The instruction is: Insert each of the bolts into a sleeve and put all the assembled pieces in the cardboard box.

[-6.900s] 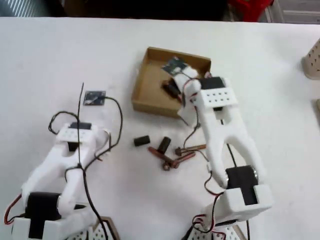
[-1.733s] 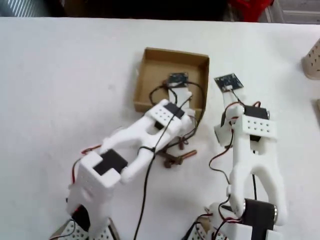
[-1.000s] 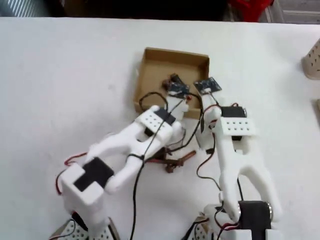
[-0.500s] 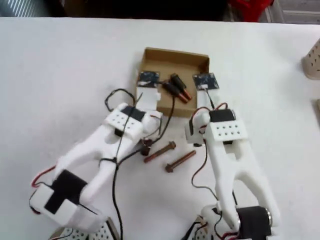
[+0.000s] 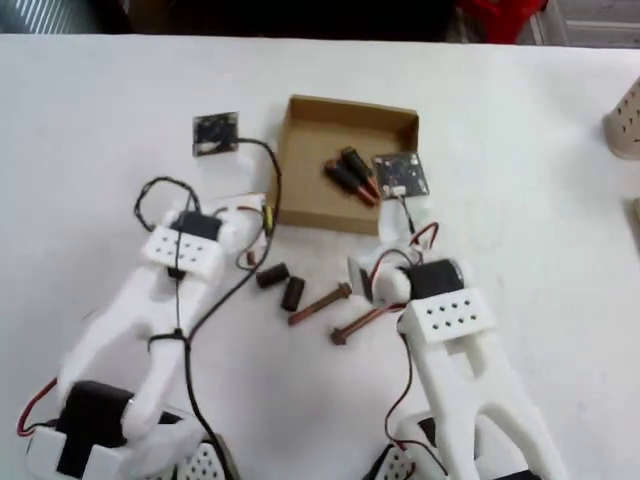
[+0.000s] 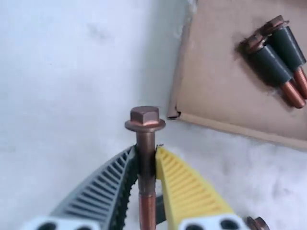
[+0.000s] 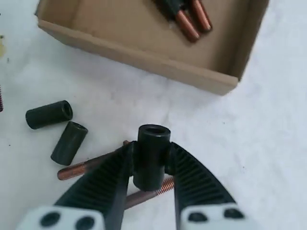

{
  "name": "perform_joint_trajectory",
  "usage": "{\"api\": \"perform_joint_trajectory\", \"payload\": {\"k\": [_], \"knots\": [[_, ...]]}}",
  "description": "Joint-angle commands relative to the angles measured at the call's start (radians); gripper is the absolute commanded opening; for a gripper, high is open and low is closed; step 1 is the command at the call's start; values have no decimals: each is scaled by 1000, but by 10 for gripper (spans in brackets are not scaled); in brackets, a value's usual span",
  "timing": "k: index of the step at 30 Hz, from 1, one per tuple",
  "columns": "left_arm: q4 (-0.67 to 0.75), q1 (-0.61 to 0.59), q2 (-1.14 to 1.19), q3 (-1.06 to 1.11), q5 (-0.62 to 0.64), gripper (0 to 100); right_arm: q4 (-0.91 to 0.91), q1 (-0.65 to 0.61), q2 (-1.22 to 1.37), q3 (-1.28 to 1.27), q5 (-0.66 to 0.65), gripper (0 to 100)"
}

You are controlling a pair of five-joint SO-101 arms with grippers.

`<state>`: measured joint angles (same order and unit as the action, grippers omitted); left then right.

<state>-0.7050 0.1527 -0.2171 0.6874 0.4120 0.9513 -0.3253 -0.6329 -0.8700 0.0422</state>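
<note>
Bolt pinched between closed left jaws, sleeve pinched between closed right jaws

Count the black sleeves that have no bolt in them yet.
3. One sleeve and a second sleeve lie side by side on the table near the box; a third sleeve is clamped in the right pincer.

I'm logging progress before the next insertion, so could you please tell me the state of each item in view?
left gripper: shut on bolt
right gripper: shut on sleeve
loose sleeves: two, empty, lying on the table
loose bolts: two, bare, lying on the table
cardboard box: open, holding two assembled pieces
</note>
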Motion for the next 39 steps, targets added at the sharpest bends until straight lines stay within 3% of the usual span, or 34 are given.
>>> {"api": "perform_joint_trajectory", "payload": {"k": [1, 6, 12, 22, 31, 39], "knots": [[26, -41, -59, -14, -9, 20, -58, -67, -36, 8, 11, 17], [101, -101, -51, -6, -9, 20, -183, -165, -36, -28, 11, 17], [112, -163, -51, -6, -9, 20, -522, -239, -36, -199, 11, 17], [170, -203, -50, -5, -9, 20, -888, -308, -36, -365, 11, 17], [235, -211, -50, 35, -9, 20, -1342, -401, -35, -532, 11, 17], [296, -211, -50, 63, -9, 20, -1509, -421, 71, -546, 11, 17]]}}
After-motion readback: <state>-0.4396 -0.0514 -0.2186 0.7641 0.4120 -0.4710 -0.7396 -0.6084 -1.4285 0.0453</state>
